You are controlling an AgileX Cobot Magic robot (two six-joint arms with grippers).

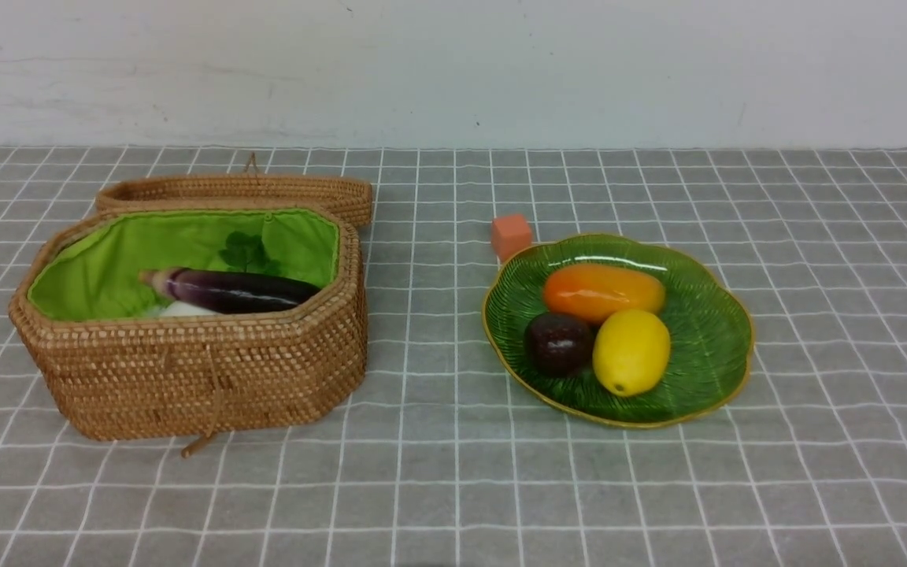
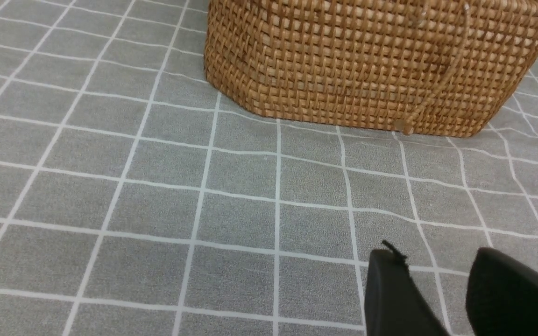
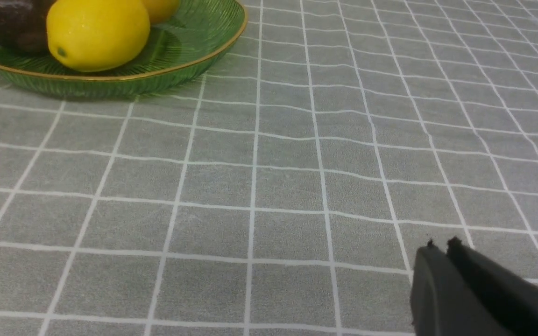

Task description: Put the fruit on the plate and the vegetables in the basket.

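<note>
Front view: lemon, orange fruit, maroon fruit on plate at 3 o'clock | eggplant, radish in basket at 9 o'clock | left claw parted, empty | right claw closed, empty, above counter

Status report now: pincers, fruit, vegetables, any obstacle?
Left pincer open, empty; right pincer shut, empty. Three fruits on green leaf-shaped glass plate. Purple eggplant inside woven wicker basket. No obstacle seen.
</note>
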